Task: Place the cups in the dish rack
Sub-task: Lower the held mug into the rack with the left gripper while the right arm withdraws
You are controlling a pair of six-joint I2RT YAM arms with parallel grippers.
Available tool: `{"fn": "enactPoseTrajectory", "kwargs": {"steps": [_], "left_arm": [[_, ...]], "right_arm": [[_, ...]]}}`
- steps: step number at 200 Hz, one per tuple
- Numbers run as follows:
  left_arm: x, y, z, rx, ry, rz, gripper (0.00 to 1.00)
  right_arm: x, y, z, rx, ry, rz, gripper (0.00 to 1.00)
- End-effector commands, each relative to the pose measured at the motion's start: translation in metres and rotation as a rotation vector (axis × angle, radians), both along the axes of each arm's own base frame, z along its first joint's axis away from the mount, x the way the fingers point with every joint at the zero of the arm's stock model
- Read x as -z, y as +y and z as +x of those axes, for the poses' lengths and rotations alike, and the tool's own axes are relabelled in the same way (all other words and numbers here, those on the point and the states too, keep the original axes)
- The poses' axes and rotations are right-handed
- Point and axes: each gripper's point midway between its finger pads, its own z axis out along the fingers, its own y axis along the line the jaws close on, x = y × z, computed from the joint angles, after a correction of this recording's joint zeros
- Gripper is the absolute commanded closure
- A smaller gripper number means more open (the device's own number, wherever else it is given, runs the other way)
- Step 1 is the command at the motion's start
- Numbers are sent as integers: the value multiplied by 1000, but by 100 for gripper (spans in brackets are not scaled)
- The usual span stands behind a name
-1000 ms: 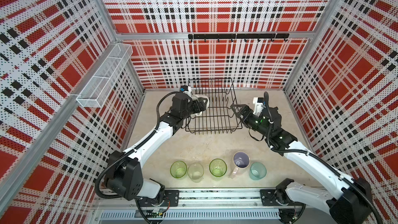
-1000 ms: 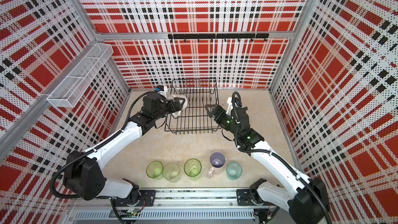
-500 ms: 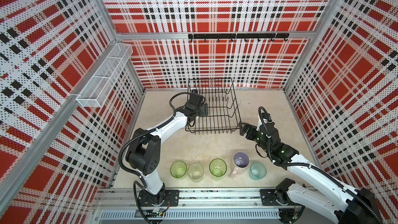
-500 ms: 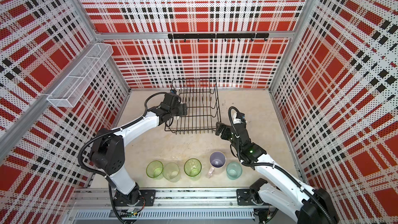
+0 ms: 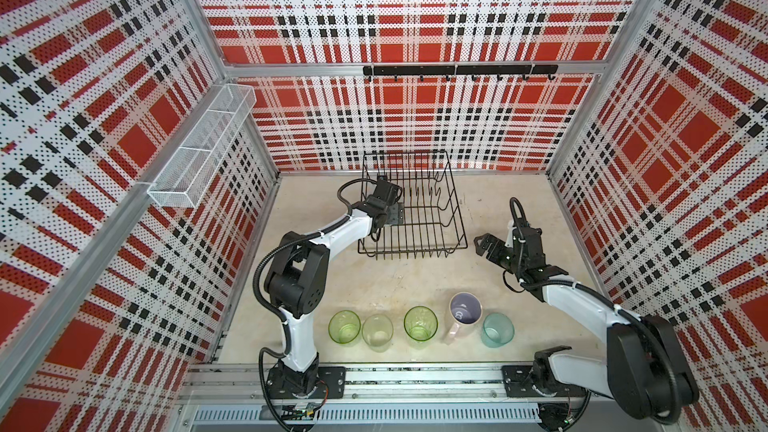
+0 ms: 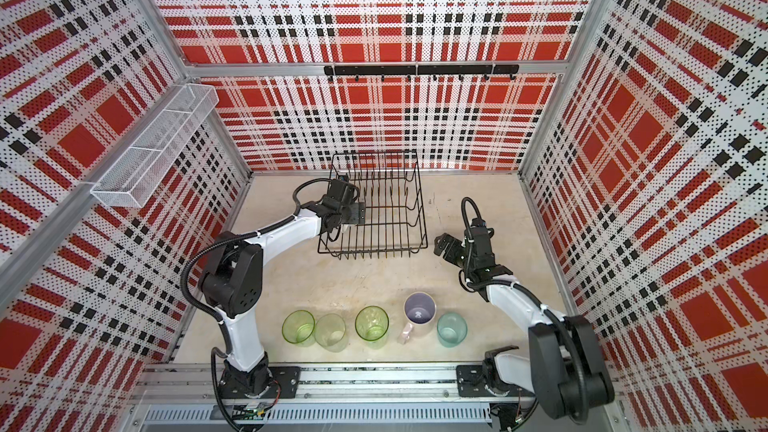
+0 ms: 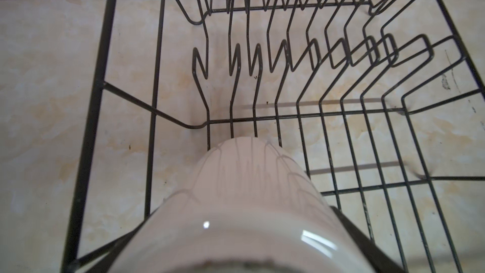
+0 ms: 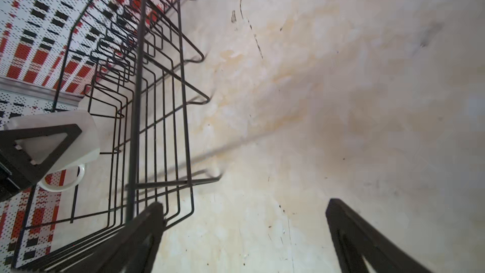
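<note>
Green, frosted and teal plastic lines the near edge of the desk point(image 5: 415, 280). An end green tumbler point(image 5: 344, 326) stands there, a pale frosted tumbler point(image 5: 377, 332) close beside it. Then come a second green tumbler point(image 5: 420, 323), the pink mug point(image 5: 465, 312) and the teal tumbler point(image 5: 498, 329). All five are upright in a row, within easy reach of either arm, and none is loaded yet.

Farther in, the right gripper point(image 5: 483, 243) hangs just off the near right corner of the dish rack point(image 5: 415, 249). Its fingers are wide apart and empty, probably keeping clear of the other arm.

Farther still, the left gripper point(image 5: 392, 213) is inside the rack's left side, clamped on the white mug point(image 7: 244, 200). It holds the mug low over the base wires beside the prongs, likely to set it down. Whether the mug touches the wires I cannot tell.
</note>
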Motion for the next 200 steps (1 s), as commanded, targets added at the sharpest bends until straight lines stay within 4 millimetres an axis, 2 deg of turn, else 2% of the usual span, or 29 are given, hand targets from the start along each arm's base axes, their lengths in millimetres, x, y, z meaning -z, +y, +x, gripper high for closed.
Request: {"fn": "enactPoseTrajectory", "kwargs": {"steps": [1, 37, 66, 122, 178, 187, 200], "left_arm": [[-24, 7, 18, -27, -76, -7, 34], [-17, 10, 26, -28, -59, -32, 30], [-12, 3, 30, -2, -37, -71, 30], [4, 1, 40, -11, 0, -22, 28], [15, -8, 48, 5, 32, -27, 22], [15, -8, 49, 1, 32, -20, 19], [14, -7, 50, -3, 31, -14, 7]], "right_arm": [[-7, 9, 11, -38, -15, 74, 1], [0, 12, 13, -57, 9, 91, 2], [0, 9, 12, -39, 6, 86, 2], [1, 10, 12, -47, 11, 87, 3], [5, 10, 13, -48, 27, 79, 5], [5, 10, 14, -49, 26, 78, 5], [5, 11, 13, -52, 28, 73, 5]]}}
